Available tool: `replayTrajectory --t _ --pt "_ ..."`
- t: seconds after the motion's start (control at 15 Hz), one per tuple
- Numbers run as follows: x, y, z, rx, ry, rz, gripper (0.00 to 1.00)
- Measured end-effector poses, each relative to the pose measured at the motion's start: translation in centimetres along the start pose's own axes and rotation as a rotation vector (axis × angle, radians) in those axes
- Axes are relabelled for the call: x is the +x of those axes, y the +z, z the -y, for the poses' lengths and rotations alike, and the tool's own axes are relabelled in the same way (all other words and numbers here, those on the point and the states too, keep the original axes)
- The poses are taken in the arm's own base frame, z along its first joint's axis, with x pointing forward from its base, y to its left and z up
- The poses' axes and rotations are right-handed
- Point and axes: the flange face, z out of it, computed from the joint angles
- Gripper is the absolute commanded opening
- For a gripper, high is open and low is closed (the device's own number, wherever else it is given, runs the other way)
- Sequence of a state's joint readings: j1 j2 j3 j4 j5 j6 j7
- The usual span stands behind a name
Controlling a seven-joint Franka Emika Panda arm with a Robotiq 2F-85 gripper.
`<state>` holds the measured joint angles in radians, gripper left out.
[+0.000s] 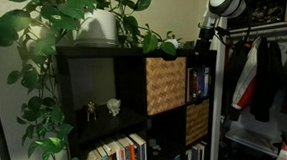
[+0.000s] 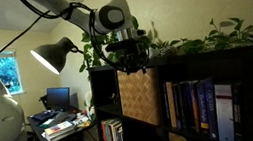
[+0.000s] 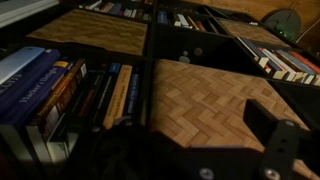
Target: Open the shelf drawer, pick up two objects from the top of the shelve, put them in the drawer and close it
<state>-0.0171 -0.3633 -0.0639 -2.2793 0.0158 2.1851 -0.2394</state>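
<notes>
Wrist view, woven drawer (image 3: 215, 100) closed, books (image 3: 70, 92) alongside

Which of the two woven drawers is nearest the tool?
The upper woven drawer: the tool hangs just above its top edge, while the lower woven drawer sits a row down and to one side.

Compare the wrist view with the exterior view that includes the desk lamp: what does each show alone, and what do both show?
Only the wrist view: the herringbone weave of the woven drawer, close up. Only the exterior view: the desk lamp, monitor, and plants on the shelf. Both: the woven drawer and rows of books.
</notes>
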Motion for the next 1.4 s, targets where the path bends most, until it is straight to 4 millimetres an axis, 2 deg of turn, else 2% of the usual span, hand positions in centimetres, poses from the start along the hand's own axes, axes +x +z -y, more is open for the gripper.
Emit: replayTrajectory --t 0.6,1.13,1.4 --pt "1.8 0.8 7.8 -0.013 -0.307 -0.111 1.0" --pt "1.9 1.0 8.1 -0.013 -0.315 -0.113 1.0" --pt "2.7 1.0 10.3 -0.043 -0.377 -0.163 1.0"
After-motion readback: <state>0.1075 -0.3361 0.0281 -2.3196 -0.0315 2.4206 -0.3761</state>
